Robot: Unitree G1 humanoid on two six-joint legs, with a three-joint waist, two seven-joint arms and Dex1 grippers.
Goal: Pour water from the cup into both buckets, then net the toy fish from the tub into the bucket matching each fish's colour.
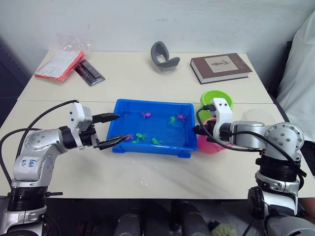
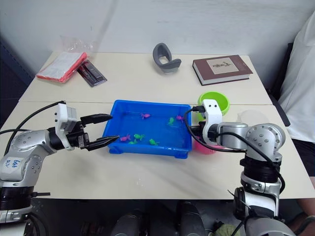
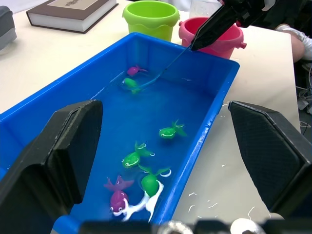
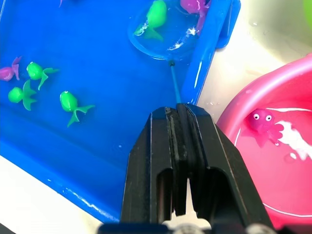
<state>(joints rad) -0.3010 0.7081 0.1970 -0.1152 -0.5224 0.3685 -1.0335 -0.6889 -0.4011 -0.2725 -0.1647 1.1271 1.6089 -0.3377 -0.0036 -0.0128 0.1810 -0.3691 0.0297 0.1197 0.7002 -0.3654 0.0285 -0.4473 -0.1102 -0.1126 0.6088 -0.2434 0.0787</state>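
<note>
Right hand (image 4: 181, 161) clamped on net (image 4: 163, 36), left hand (image 1: 110, 130) wide.
One pink fish (image 4: 265, 124) bucketed; several remain in tub (image 1: 147, 147).

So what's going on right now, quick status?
Right tool shut on net, hoop in tub around green fish. Left tool open, at tub's end. One pink fish in pink bucket. Nothing blocking.

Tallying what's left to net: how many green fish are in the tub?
4 green fish: one in the net at the tub's right end; three grouped nearer the left tool.
</note>
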